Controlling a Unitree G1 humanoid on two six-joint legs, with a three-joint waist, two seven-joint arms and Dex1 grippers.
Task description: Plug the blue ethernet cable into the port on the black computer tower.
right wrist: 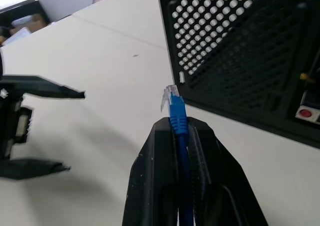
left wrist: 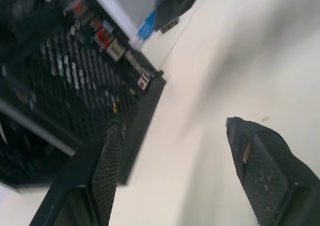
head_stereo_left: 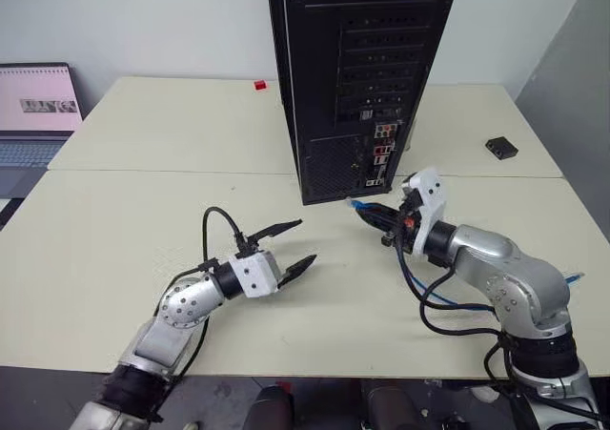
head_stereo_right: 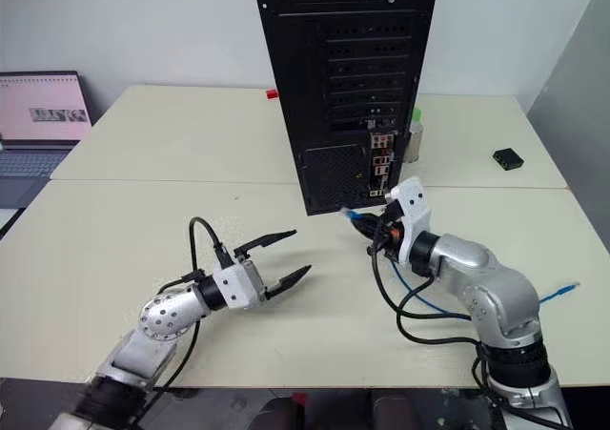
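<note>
- Blue ethernet cable (right wrist: 178, 117), thin and bright, is pinched between the two black fingers of the right gripper (head_stereo_left: 374, 213); the fingers are closed tight on the cord just behind its small clear plastic plug.
- Plug end sticks out past the fingertips, pointing toward the lower rear face of the tall black computer tower (head_stereo_left: 355, 68), close to it but not touching.
- Remainder of the blue cord runs back under the right arm and loops over the cream tabletop (head_stereo_left: 143, 220); its far end lies near the table's right edge.
- Left gripper (head_stereo_left: 291, 246) is spread wide with nothing between its fingers. It hovers just over the tabletop, left of the tower's base and well apart from the right gripper.
- In the right wrist view, the left gripper's fingers appear at the side, splayed apart, empty.
- Tower stands upright across the seam between the two tables, rear panel facing the robot: perforated vent low down, slot covers above, a column of coloured connectors along the right side of the panel.
- Port: cannot be picked out with certainty among the connector cluster; the plug is not seated in any socket.
- Small black box (head_stereo_left: 501, 148) lies on the far table, right of the tower.
- Open laptop (head_stereo_left: 36, 115) with a pink screen sits beyond the table's left edge.
- Small red item (head_stereo_left: 259, 85) lies on the far table, just left of the tower.
</note>
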